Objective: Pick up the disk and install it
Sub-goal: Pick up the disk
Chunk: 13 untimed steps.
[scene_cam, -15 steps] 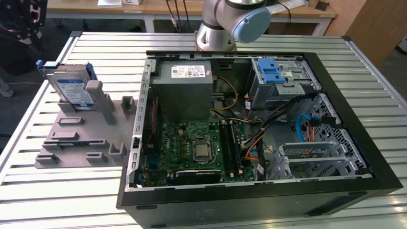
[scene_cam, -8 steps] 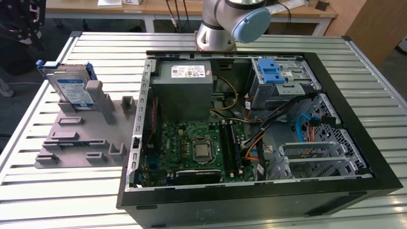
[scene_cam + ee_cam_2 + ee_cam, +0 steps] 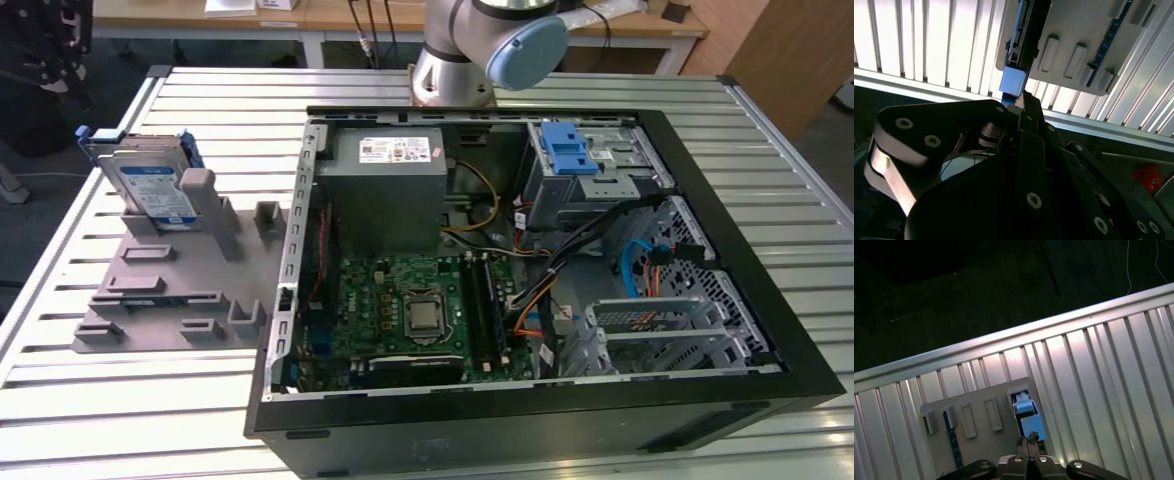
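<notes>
Above the desk [image 3: 1104, 365], the tool [image 3: 1029, 441] hangs closed and empty over the upright disk [image 3: 1029, 422]; lowering without opening could strike its top edge, tipping it.

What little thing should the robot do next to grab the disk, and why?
Probably open its fingers. The gripper hangs above the disk, shut and holding nothing, so it could not fit around the disk's edge. The disk stands upright in the grey holder on the table, beside the open computer case, not yet picked up.
</notes>
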Each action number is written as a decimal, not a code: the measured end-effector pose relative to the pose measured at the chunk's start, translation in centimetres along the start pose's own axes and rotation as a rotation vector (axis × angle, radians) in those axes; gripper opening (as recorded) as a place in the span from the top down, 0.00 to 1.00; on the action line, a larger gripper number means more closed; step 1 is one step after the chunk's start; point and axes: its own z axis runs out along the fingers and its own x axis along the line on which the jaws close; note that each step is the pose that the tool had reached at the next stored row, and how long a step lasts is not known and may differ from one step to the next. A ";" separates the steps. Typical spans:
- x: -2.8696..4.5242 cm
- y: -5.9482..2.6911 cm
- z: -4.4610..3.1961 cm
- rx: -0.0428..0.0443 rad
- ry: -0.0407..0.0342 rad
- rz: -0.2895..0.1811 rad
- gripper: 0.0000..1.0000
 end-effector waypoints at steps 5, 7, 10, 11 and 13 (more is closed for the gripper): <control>0.00 0.00 0.00 0.0002 0.0018 -0.051 0.89; 0.00 0.00 0.01 0.0004 0.0025 -0.074 0.89; 0.00 0.00 0.01 0.0004 0.0043 -0.125 0.89; 0.00 0.00 0.02 0.0005 0.0047 -0.140 0.89; 0.00 0.00 0.02 0.0014 0.0057 -0.169 0.89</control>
